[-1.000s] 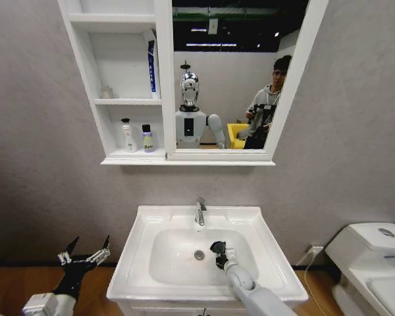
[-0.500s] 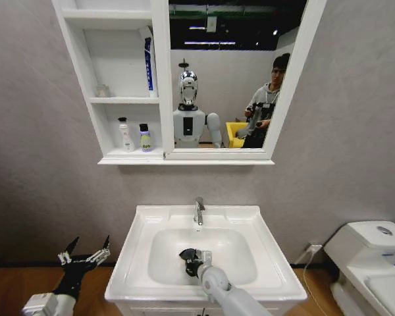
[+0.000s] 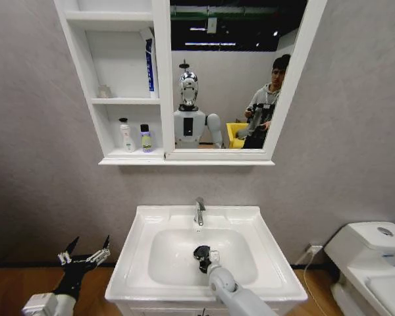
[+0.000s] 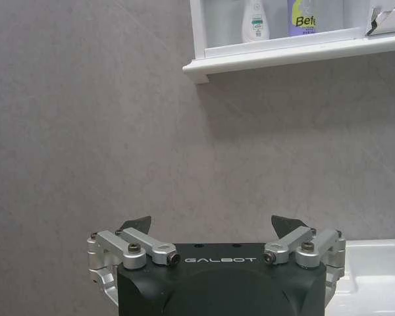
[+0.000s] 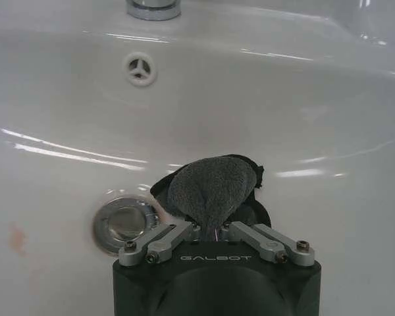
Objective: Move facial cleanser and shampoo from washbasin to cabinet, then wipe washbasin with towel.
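right gripper [image 5: 214, 230] clamps towel [image 5: 210, 187] in washbasin [image 3: 145, 220] bowl beside drain [image 5: 122, 224]; left gripper [image 4: 214, 230] spread, empty.

— Right arm, status?
— Silver-grey jointed right arm reaches forward and down; its black right gripper [image 3: 201, 255] has both metal-linked fingers [image 5: 159, 239] closed together, pinching a dark grey cloth [image 5: 211, 187].
— Left arm?
— Low at the robot's left side, idle. The black left gripper [image 3: 85, 254] points forward, fingers [image 4: 133, 226] spread wide apart, holding nothing.
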`<state>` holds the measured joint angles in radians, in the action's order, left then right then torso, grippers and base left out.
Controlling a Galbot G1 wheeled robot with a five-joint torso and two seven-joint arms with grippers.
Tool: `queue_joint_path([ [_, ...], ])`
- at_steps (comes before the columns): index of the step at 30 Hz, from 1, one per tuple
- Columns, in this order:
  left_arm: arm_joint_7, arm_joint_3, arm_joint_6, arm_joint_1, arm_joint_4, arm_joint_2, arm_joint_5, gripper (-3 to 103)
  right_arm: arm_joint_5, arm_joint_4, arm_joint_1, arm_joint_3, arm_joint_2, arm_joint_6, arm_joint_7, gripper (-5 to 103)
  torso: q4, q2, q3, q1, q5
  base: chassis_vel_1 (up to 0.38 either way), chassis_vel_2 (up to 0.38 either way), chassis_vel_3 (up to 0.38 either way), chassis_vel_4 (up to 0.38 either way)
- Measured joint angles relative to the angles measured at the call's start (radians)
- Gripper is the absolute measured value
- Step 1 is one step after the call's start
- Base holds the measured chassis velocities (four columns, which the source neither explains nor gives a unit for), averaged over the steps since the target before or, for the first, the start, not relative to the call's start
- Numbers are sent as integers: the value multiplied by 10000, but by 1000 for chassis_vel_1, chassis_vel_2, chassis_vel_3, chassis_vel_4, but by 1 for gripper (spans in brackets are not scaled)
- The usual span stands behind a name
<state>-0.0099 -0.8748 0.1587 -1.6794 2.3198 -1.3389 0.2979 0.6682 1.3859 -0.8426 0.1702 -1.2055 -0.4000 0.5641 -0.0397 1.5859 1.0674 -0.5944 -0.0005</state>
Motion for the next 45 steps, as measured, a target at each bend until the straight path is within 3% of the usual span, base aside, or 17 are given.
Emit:
queue_joint_path([
  [4,0,0,0,0,0,0,0,100,-174,119,-199,-342,575,27,324,8,-2,0,1,1,2,0,0,0,0],
  [10,-1,-1,0,-1,0,0,0,100,71,174,-248,-363,570,55,272,8,-9,-1,3,1,-5,0,0,0,0],
  [14,0,1,0,0,0,0,0,100,1597,400,-74,114,87,310,-670,8,-8,-8,11,-5,10,0,0,0,0],
  [15,0,1,0,0,0,0,0,100,1597,400,-74,114,87,310,-670,8,-8,-8,11,-5,10,0,0,0,0],
  [17,0,0,0,0,0,0,0,100,2312,504,84,486,-198,797,-1668,8,-4,-10,14,-5,15,0,0,0,0],
  [23,0,0,0,-1,0,0,0,100,3597,791,407,744,-548,1124,-2484,8,-3,-9,9,-3,8,0,0,0,0],
  [29,0,0,-1,0,0,0,0,100,4230,805,502,666,-674,835,-1685,8,-3,-8,8,-3,6,0,0,0,0],
  [35,0,0,0,0,0,0,0,100,3949,646,325,177,-400,-199,358,8,-4,-6,6,-2,6,0,0,0,0],
  [39,0,0,0,0,0,0,0,100,3279,638,225,-81,-89,-276,806,8,-4,-6,5,-2,5,0,0,0,0],
  [45,0,0,0,-1,0,0,0,100,3188,734,220,-93,12,-267,662,8,-9,-5,5,-1,3,0,0,0,0],
])
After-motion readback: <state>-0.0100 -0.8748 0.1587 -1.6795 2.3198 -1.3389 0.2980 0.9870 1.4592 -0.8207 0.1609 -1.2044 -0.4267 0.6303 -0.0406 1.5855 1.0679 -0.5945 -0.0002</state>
